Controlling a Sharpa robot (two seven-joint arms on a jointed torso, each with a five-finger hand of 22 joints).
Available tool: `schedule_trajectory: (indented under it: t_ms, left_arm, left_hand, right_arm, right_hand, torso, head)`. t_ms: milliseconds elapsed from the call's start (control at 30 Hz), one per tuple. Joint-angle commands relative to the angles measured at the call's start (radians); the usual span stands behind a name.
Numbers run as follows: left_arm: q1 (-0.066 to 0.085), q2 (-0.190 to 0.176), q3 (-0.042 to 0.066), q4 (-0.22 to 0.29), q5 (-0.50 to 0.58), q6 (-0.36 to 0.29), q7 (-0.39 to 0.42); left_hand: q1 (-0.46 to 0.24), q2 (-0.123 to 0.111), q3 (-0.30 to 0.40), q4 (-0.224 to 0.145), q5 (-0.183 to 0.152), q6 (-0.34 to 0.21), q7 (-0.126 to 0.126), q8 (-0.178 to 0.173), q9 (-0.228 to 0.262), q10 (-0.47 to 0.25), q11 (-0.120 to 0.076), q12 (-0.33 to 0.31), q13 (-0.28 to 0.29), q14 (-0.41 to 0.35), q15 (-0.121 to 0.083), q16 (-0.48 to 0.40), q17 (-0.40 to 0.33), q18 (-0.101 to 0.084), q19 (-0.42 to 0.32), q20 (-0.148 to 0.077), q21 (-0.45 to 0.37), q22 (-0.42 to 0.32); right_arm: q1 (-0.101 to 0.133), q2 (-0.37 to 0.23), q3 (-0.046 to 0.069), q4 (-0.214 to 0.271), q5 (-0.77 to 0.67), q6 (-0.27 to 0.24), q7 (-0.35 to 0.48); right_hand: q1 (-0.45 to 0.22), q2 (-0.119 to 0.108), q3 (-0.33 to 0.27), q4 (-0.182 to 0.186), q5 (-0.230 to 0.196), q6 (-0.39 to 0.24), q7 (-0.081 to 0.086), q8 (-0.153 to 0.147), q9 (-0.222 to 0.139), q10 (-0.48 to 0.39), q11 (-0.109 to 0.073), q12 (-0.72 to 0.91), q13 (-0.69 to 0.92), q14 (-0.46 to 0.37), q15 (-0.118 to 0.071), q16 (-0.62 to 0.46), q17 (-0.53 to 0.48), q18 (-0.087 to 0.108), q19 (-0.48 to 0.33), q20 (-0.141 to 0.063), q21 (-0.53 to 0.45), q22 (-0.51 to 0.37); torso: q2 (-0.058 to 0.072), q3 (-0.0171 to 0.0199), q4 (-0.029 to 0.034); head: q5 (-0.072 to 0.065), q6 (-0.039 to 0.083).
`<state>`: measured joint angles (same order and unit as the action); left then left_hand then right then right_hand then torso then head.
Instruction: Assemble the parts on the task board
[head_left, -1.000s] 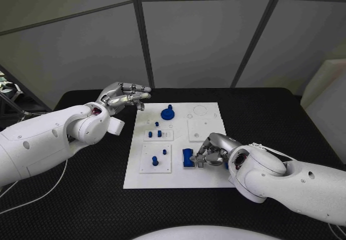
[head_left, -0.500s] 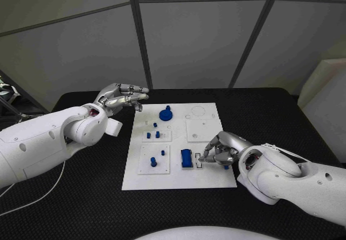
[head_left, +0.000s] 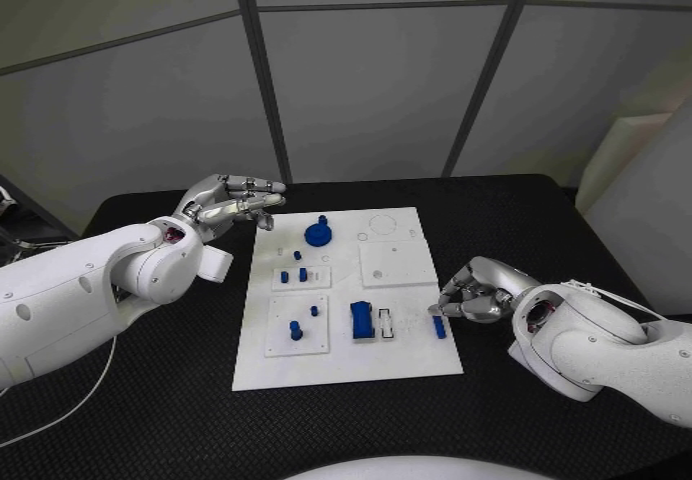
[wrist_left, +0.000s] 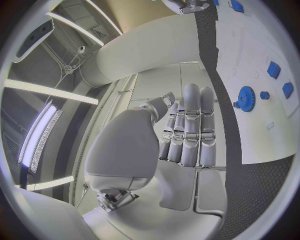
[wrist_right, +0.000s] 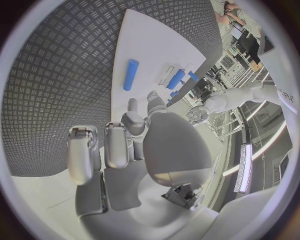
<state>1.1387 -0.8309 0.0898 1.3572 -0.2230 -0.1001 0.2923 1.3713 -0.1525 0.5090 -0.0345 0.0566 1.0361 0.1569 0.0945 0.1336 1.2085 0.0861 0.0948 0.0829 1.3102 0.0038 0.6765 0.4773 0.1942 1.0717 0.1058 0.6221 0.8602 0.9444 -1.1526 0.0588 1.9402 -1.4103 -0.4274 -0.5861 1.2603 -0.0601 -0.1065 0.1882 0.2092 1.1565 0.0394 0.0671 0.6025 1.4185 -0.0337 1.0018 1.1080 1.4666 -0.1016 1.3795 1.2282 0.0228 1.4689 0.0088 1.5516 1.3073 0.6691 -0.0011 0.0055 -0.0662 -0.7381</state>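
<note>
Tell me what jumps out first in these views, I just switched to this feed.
The white task board in the middle of the black table stands out, dotted with blue parts: a gear at its far end and a block nearer the robot. The right robot hand, fingers curled in, sits just off the board's right edge beside a small blue peg lying there. The left robot hand is by the board's far left corner, holding nothing.
</note>
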Motion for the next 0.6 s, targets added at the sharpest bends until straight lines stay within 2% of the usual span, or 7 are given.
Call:
schedule_trajectory:
  t_ms: [33, 167, 367, 533, 600]
  left_arm:
    - [0.001, 0.002, 0.0, 0.002, 0.005, 0.01, 0.002]
    - [0.001, 0.002, 0.0, 0.002, 0.005, 0.011, 0.001]
    - [0.001, 0.001, 0.0, 0.001, 0.005, 0.012, 0.001]
    - [0.0, 0.002, -0.001, 0.0, 0.005, 0.013, 0.001]
    - [0.0, 0.003, -0.001, 0.0, 0.005, 0.014, 0.001]
  left_hand:
    - [-0.005, 0.008, -0.005, -0.002, -0.004, 0.005, 0.005, -0.005, 0.001, 0.0, 0.004, 0.004, 0.001, -0.01, 0.0, -0.004, -0.001, -0.012, -0.005, 0.003, -0.005, -0.001]
    - [-0.006, 0.009, -0.005, -0.001, -0.004, 0.006, 0.005, -0.005, 0.001, 0.001, 0.004, 0.004, 0.001, -0.01, 0.0, -0.004, -0.001, -0.012, -0.006, 0.003, -0.005, -0.002]
    - [-0.006, 0.009, -0.005, -0.001, -0.004, 0.006, 0.005, -0.005, 0.001, 0.001, 0.004, 0.004, 0.001, -0.01, 0.0, -0.004, -0.001, -0.012, -0.006, 0.003, -0.005, -0.002]
    - [-0.006, 0.009, -0.005, -0.001, -0.004, 0.006, 0.005, -0.005, 0.001, 0.001, 0.004, 0.004, 0.001, -0.01, 0.0, -0.004, -0.001, -0.012, -0.006, 0.003, -0.005, -0.002]
    - [-0.006, 0.009, -0.005, -0.001, -0.004, 0.006, 0.005, -0.005, 0.001, 0.001, 0.004, 0.004, 0.001, -0.01, 0.0, -0.004, -0.001, -0.012, -0.006, 0.003, -0.005, -0.002]
  right_arm:
    - [0.0, 0.002, 0.0, -0.005, -0.051, 0.06, -0.055]
    - [-0.001, 0.01, 0.0, -0.013, -0.069, 0.087, -0.077]
    - [-0.001, 0.021, -0.001, -0.025, -0.085, 0.118, -0.095]
    - [-0.002, 0.036, -0.002, -0.036, -0.093, 0.136, -0.104]
    - [-0.003, 0.042, -0.002, -0.04, -0.095, 0.14, -0.104]
  right_hand:
    - [-0.01, 0.001, -0.005, 0.004, 0.006, 0.013, -0.003, 0.007, 0.002, 0.005, -0.003, 0.001, 0.002, 0.041, 0.001, 0.002, 0.002, -0.018, 0.092, 0.005, 0.004, 0.247]
    - [-0.01, 0.001, -0.006, 0.006, 0.007, 0.019, -0.005, 0.009, 0.003, 0.005, -0.005, 0.002, 0.003, 0.041, 0.0, 0.002, 0.002, -0.018, 0.093, 0.004, 0.005, 0.248]
    - [-0.011, 0.0, -0.008, 0.009, 0.008, 0.027, -0.007, 0.011, 0.007, 0.006, -0.007, 0.002, 0.004, 0.041, -0.001, 0.003, 0.004, -0.018, 0.094, 0.002, 0.006, 0.25]
    - [-0.011, 0.0, -0.009, 0.009, 0.008, 0.029, -0.008, 0.012, 0.007, 0.006, -0.007, 0.001, 0.004, 0.041, -0.002, 0.003, 0.004, -0.018, 0.094, 0.002, 0.006, 0.249]
    - [-0.01, 0.0, -0.009, 0.009, 0.008, 0.03, -0.009, 0.013, 0.008, 0.006, -0.008, 0.001, 0.004, 0.041, -0.002, 0.003, 0.004, -0.018, 0.094, 0.002, 0.006, 0.249]
  torso:
    - [0.001, 0.0019, -0.0003]
    - [0.0, 0.0011, 0.0024]
    - [-0.001, -0.0001, 0.0028]
    - [-0.001, 0.001, 0.0016]
    - [0.0, 0.0009, 0.003]
  head:
    - [-0.005, -0.003]
    - [-0.01, -0.007]
    - [-0.01, -0.01]
    - [-0.011, -0.012]
    - [-0.012, -0.013]
